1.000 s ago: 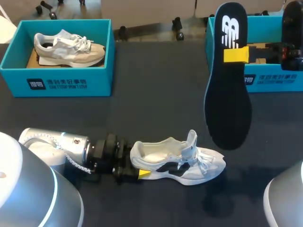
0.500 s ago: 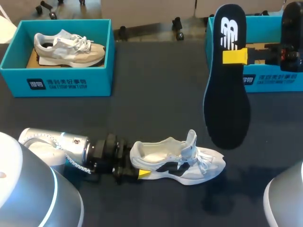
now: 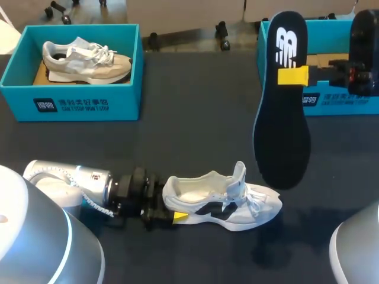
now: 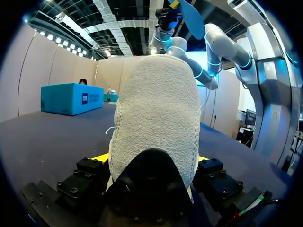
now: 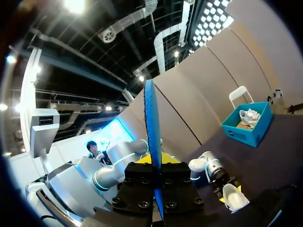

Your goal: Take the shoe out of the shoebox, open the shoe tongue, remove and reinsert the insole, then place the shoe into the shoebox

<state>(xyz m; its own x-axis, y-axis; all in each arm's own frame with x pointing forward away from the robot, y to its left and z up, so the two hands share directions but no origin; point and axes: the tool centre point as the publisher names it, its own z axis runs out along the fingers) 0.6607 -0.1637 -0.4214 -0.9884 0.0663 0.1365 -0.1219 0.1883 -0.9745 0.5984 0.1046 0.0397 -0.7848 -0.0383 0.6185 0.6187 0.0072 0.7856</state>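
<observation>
Hanging upright from the right fingers, the insole apparently points toe-down.

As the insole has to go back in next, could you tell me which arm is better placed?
Right: the right jaws hold the insole aloft near the shoe, while the left jaws clamp its heel, steadying it.

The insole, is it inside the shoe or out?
Out: the right gripper holds the insole in the air, apart from the shoe.

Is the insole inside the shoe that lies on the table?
No, the right gripper holds the insole up in the air, apart from the shoe.
</observation>
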